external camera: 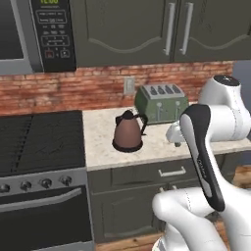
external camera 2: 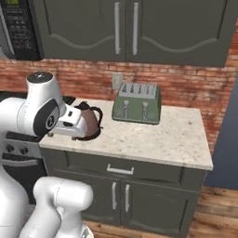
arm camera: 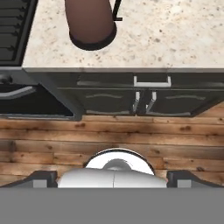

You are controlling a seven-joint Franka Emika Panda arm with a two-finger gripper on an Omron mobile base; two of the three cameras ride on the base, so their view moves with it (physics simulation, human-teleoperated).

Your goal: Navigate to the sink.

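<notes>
white arm [external camera: 206, 147] folded up close over the base, upper link rising, forearm bent back down, hand held out level short of the front edge of the desk [external camera 2: 176, 135]. hand camera pointed straight down at floor and cabinet fronts. fingers [arm camera: 113, 178] seen as two dark tips far apart at the bottom corners of the hand view, spread wide, nothing between them. copper-brown kettle [external camera: 129, 131] with black handle and base standing upright on the speckled beige desk, near its left end, just ahead of the hand; partly hidden behind the wrist in the right base view. green four-slot toaster [external camera 2: 137, 103] against the brick wall [external camera: 73, 90], right of and behind the kettle, apart from it. wall outlet [external camera: 129, 85] above, between kettle and toaster. black stove [external camera: 39, 142] with a row of knobs touching the desk's left side, microwave [external camera: 37, 34] above it. dark green upper cabinets [external camera 2: 135, 28] overhead, drawer [external camera 2: 120, 169] and two lower doors under the desk. wood plank floor [arm camera: 131, 135] below. sink not seen among these; cannot tell where it lies. desk right half bare, blue-grey wall past its right end.
</notes>
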